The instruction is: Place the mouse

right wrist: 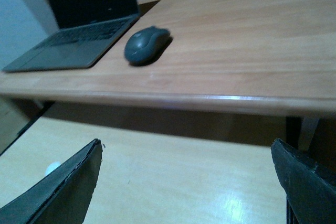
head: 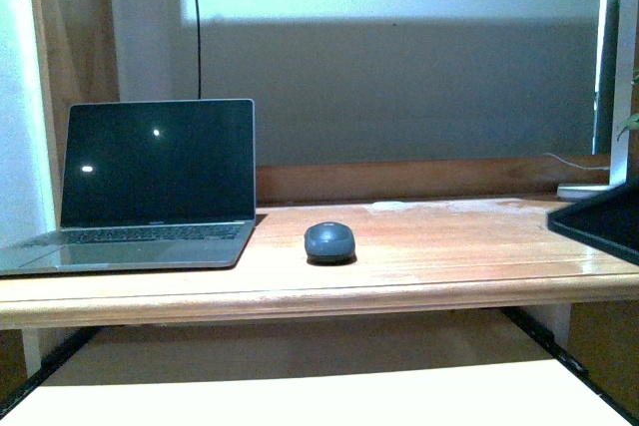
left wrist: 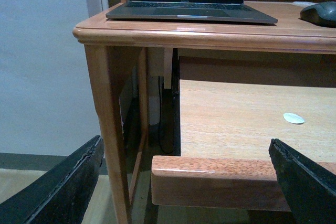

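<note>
The dark grey-blue mouse (head: 329,241) lies on the wooden desk top (head: 449,256), just right of the open laptop (head: 150,187). It also shows in the right wrist view (right wrist: 146,44) and at the edge of the left wrist view (left wrist: 321,13). My left gripper (left wrist: 186,182) is open and empty, low in front of the pull-out shelf's (left wrist: 241,119) front edge. My right gripper (right wrist: 186,182) is open and empty above the pull-out shelf (right wrist: 157,177), below and in front of the desk edge. Only my right arm shows in the front view.
A small flat white disc (left wrist: 293,118) lies on the pull-out shelf. A dark gripper finger (head: 599,221) juts in at the right. A lamp base (head: 582,190) stands at the back right. The desk leg (left wrist: 107,129) is at the left.
</note>
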`<control>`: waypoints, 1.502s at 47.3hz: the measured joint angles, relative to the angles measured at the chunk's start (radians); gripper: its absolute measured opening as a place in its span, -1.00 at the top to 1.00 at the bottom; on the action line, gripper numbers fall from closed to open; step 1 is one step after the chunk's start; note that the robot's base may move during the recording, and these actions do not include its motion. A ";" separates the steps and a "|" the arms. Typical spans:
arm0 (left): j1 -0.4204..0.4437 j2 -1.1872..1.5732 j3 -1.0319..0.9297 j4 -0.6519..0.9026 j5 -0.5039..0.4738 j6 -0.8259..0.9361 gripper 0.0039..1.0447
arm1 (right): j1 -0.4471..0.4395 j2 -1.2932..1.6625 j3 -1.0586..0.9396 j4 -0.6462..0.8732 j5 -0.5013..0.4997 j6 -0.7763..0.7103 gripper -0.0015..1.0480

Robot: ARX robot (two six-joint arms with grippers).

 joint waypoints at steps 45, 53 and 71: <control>0.000 0.000 0.000 0.000 0.000 0.000 -0.86 | -0.069 -0.037 -0.265 -0.315 -0.371 -0.702 -0.86; 0.000 0.000 0.000 0.000 0.000 0.000 -0.86 | 0.033 0.072 -0.272 -0.102 -0.233 -0.593 -0.86; 0.000 0.000 0.000 0.000 0.000 0.000 -0.86 | 0.183 0.372 -0.147 0.209 0.096 -0.418 -0.86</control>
